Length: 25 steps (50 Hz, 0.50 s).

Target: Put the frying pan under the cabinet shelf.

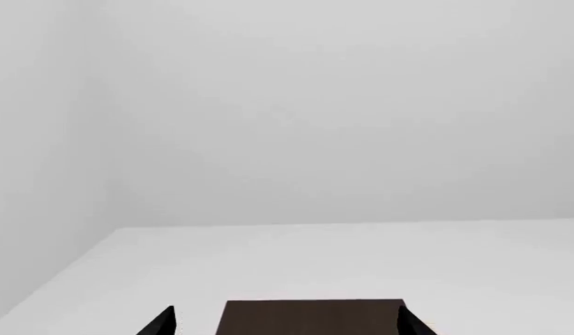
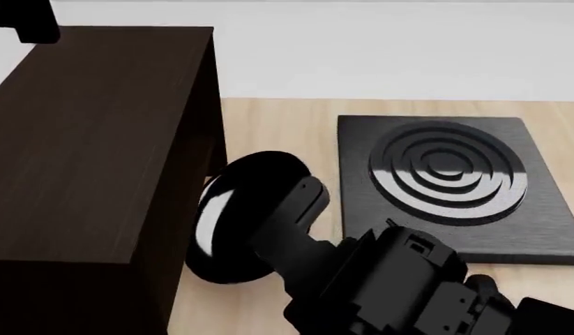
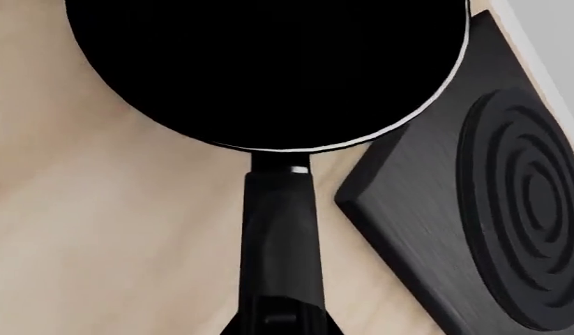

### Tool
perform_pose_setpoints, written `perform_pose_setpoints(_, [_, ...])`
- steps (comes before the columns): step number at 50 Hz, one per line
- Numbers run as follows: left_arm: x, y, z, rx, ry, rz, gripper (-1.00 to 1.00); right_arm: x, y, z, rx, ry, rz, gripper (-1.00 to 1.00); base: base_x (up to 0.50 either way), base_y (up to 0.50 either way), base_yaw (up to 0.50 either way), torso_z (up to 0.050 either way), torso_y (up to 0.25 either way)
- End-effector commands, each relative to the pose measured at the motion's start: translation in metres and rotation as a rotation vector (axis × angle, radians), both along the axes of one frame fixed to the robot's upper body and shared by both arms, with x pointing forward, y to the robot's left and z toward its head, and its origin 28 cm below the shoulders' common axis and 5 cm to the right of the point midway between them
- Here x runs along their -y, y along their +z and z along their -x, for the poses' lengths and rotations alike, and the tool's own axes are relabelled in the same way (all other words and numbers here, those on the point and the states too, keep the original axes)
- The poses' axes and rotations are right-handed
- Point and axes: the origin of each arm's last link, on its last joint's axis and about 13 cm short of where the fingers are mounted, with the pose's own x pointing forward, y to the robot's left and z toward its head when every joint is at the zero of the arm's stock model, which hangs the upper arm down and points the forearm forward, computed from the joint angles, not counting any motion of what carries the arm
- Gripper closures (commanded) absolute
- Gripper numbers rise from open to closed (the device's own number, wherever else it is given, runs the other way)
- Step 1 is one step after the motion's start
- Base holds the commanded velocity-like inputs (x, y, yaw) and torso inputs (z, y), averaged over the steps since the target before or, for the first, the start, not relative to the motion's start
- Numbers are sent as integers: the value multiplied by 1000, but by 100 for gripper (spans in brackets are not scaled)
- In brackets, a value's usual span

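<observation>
Frying pan (image 2: 240,209) beside cabinet shelf (image 2: 91,139)

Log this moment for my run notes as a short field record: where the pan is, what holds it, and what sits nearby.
pan: frying pan, tilted, beside the cabinet's right wall
held by: right tool, on the pan handle
cabinet: dark brown cabinet, at the table's left
stove plate: black square with rings, right of the pan
left tool: left tool, open, raised over the cabinet top
table: light wood table
</observation>
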Motion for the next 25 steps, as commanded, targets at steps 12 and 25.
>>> perform_pose_setpoints(12, [-1,-1,1,4,5,-4,-100,-41,-19,14,-344,152,-429,100,0,2,4,0,0])
perform_pose_setpoints(25, [-1,-3,1,3,7,-2,-100,-49,-21,22,-438,201,-507,100,0,1,2,0,0])
